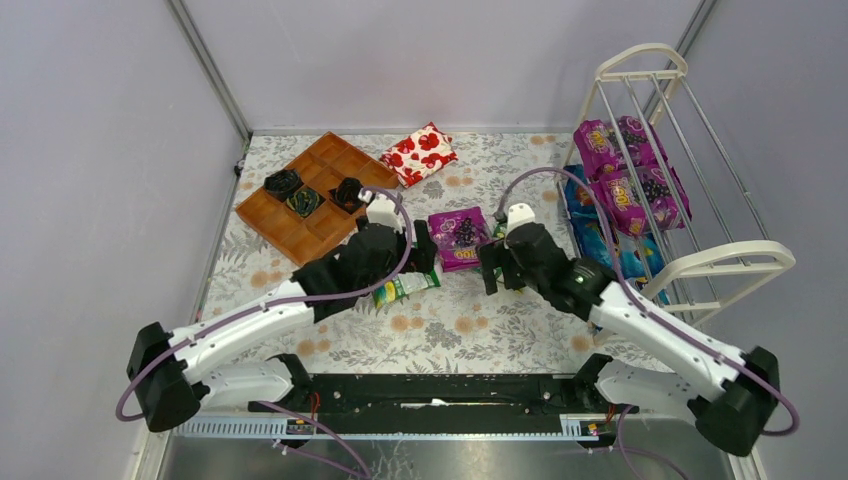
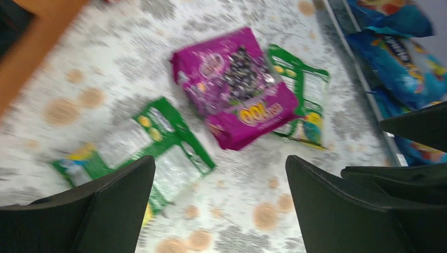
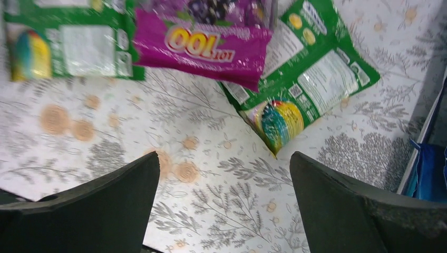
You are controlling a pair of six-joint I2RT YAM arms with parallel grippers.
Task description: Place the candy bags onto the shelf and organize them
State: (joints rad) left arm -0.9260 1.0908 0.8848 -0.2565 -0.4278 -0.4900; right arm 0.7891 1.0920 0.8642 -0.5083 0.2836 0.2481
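Pick phase, task part done: two purple candy bags [image 1: 628, 170] sit on the upper slanted tiers of the shelf [image 1: 700, 262] at the right. Three bags remain loose on the floral table [image 1: 450, 330]. The loose purple bag [image 2: 237, 87] lies flat mid-table, and its right edge lies over the right green bag [image 2: 303, 97], which sits close to the shelf foot. The left green bag [image 2: 142, 153] lies flat just beside the purple one on its other side, under the left arm. The left gripper [image 2: 219, 205] hovers above the table with jaws wide apart and nothing between them, left green bag just ahead of its left finger. The right gripper [image 3: 224, 205] is also spread and empty, hovering over bare cloth short of the purple and right green bags. No contact with any bag in either wrist view. Blue bags [image 2: 406, 58] fill the bottom of the shelf and are not part of the job, nor are the brown tray [image 1: 300, 195] or the red flowered packet [image 1: 420, 152]. Judgement: the step is choosing and approaching the next bag. The right arm is nearer the shelf, but the left arm likely takes the purple bag first, since that covers the green one. The next move needs a descent onto a bag edge, then a pinch on the thin glossy film. The film looks slippery and lies flat, so the grip should be low and on an edge. The left wrist view is blurred, so fine detail is unclear.
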